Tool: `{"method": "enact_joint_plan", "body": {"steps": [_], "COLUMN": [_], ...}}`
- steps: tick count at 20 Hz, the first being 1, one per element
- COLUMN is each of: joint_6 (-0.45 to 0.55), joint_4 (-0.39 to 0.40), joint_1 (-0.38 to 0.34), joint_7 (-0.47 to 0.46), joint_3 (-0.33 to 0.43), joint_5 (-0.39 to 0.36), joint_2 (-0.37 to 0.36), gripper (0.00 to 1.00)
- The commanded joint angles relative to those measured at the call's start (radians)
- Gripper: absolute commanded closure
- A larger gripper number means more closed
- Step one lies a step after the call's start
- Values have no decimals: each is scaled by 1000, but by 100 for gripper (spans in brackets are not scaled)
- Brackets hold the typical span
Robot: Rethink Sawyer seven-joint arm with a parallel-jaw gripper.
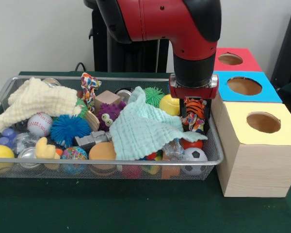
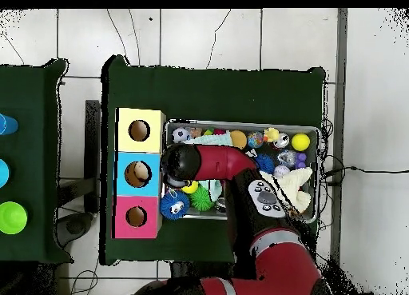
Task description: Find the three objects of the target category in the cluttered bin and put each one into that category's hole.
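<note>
The silver wire mesh bin [image 1: 5, 90] is full of toys; it also shows in the overhead view [image 2: 240, 123]. My gripper [image 1: 194, 116] hangs over the bin's right end, shut on an orange and black striped soft toy [image 1: 194, 112] that it holds just above a red ball [image 1: 191, 143]. A pale yellow duck [image 1: 44, 149] lies at the bin's front left, and it also shows in the overhead view [image 2: 272, 134]. The blue-topped box's hole [image 1: 244, 86] is just right of the gripper. In the overhead view the arm [image 2: 208, 162] hides the gripper, next to the blue box [image 2: 137, 173].
A red-topped box [image 1: 230, 59] and a yellow-topped box [image 1: 263, 122] flank the blue one. A mint cloth [image 1: 140, 126] and a cream cloth [image 1: 36, 99] cover part of the bin. A blue puffball [image 1: 68, 128], a purple furry toy [image 1: 108, 114] and several balls lie around.
</note>
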Motion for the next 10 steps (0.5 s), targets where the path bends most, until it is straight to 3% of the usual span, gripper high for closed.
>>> {"method": "enact_joint_plan", "body": {"steps": [1,6,10], "joint_6": [-70,-34,3], "joint_4": [25,23,67], "joint_1": [35,27,-3], "joint_7": [88,50,16], "joint_3": [3,17,48], "joint_5": [-30,-28,-14], "joint_2": [99,105,93], "gripper": [0,0,0]}}
